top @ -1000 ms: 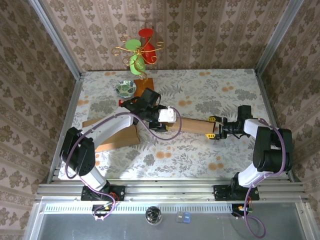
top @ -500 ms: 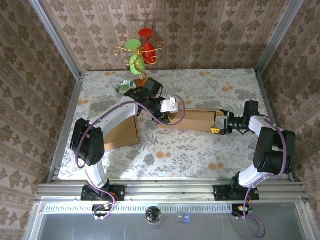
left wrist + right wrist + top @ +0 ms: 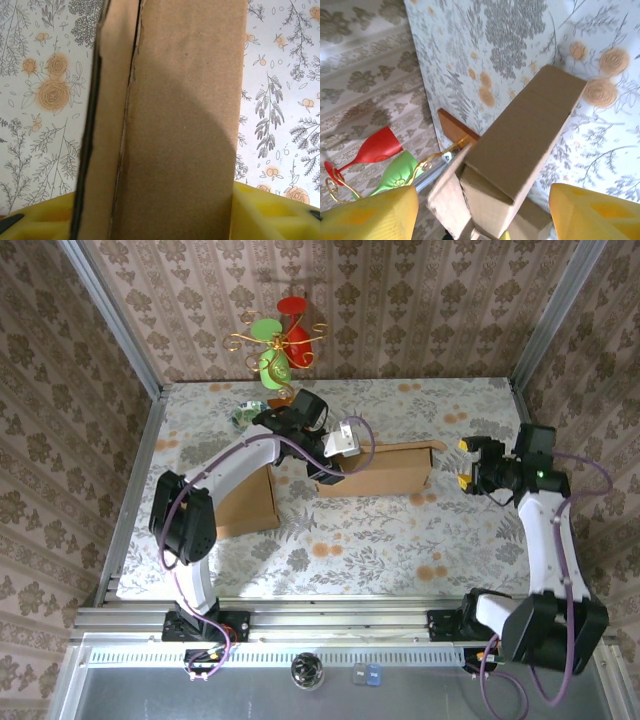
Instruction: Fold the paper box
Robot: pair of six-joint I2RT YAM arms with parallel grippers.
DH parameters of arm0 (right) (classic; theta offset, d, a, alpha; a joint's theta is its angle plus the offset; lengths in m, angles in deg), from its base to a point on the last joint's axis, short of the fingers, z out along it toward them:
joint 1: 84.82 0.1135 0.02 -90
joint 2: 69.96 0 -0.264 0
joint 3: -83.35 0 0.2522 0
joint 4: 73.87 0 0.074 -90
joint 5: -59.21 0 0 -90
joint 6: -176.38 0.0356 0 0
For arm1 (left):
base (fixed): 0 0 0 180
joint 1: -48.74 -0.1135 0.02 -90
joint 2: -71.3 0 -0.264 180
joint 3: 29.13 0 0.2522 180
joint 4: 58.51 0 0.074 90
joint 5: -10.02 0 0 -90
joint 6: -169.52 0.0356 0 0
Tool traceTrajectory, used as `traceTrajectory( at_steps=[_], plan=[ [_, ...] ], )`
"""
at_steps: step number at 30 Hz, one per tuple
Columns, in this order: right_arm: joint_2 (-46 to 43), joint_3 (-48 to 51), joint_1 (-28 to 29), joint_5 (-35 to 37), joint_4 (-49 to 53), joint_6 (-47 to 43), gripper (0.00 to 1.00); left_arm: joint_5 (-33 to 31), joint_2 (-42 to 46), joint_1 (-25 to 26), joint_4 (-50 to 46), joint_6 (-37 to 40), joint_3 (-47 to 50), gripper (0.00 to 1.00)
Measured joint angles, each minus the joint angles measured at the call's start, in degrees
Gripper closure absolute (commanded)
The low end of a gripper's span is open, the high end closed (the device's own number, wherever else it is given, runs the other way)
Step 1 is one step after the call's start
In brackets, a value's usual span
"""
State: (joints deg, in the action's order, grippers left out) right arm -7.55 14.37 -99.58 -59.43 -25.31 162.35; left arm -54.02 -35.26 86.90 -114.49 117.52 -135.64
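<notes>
Top external: mid-fold. Your left hand (image 3: 330,462) clamps paper box (image 3: 390,472); right hand (image 3: 465,464) open, apart. Next: you press right-end flap shut.

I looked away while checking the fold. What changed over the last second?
The right gripper let go of the paper box at its right end and pulled back to the right, jaws open. The left gripper, still clamped on the box, carried it toward the far wall. The goblet stand stayed put.
</notes>
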Motion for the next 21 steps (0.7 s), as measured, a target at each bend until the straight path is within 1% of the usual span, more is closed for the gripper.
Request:
traceTrajectory(
  at_steps=[2,7,9,10,12,15,21],
  plan=[
    [-2.49,1.42,3.04,2.84,-0.28,-0.22,0.32,0.35,-0.50,0.00,-1.03,-0.83,-0.81,0.43],
    [-3.85,5.51,18.71,10.25,-5.20,1.11,0.33,1.18,-2.01,0.07,-4.63,-1.51,-3.63,0.45],
    [-3.76,6.75,23.87,12.87,-7.52,2.12,0.34,1.27,-2.38,0.11,-5.75,-1.66,-4.46,0.45],
    [-3.45,7.04,25.49,13.97,-8.57,2.45,0.34,1.27,-2.49,0.13,-6.29,-1.68,-4.72,0.45],
    [-2.14,7.06,27.71,15.80,-10.84,2.86,0.34,1.25,-2.82,0.28,-8.00,-1.97,-5.57,0.45],
    [0.24,7.02,29.27,17.77,-13.44,2.91,0.34,1.03,-3.61,0.76,-10.12,-2.29,-7.15,0.45],
    [4.50,6.99,30.42,19.32,-16.52,3.78,0.38,0.09,-4.44,2.03,-12.33,-2.99,-8.90,0.43]
  ],
)
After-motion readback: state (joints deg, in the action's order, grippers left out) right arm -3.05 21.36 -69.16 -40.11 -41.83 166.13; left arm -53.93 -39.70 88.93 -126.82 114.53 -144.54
